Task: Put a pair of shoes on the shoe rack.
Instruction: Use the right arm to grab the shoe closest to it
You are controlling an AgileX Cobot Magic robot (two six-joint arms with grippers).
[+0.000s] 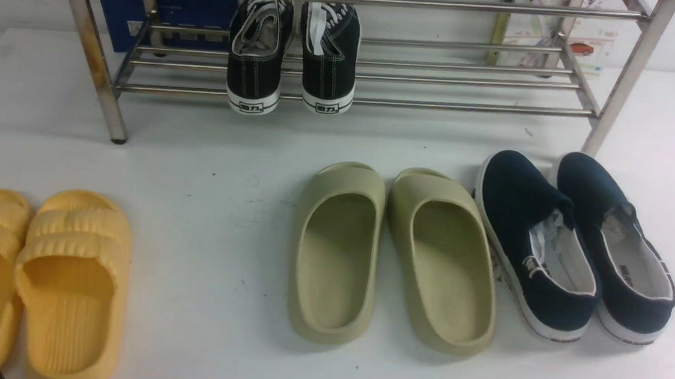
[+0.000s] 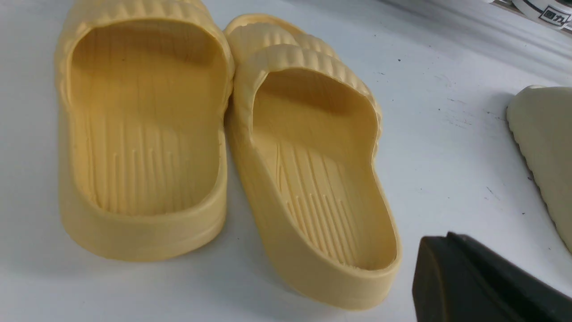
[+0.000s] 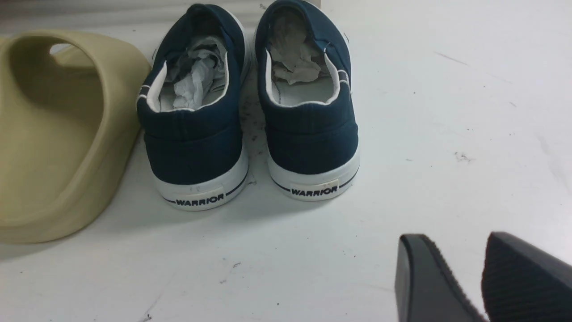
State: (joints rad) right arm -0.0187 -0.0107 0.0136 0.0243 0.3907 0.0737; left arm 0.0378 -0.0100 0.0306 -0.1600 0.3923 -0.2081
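Two navy-blue canvas slip-on sneakers (image 1: pixel 561 255) stand side by side before the silver steel-bar shoe rack (image 1: pixel 92 43). The right gripper (image 3: pixel 464 264), fingers apart and empty, should straddle both inner heel walls. The left gripper (image 2: pixel 447 255) is closed.

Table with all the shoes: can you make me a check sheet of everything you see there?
Surface: white table, with small dark specks and scuffs.
Job's things: navy shoes side by side on the table, paper stuffed inside, not yet on the rack.
Clutter: black sneakers on the rack's lower shelf; green slides and yellow slides on the table.
Grippers: left gripper shut, empty, near the yellow slides; right gripper open, empty, behind the navy shoes' heels.
Cables: nothing seen.
Surroundings: white wall, blue box and poster behind the rack.
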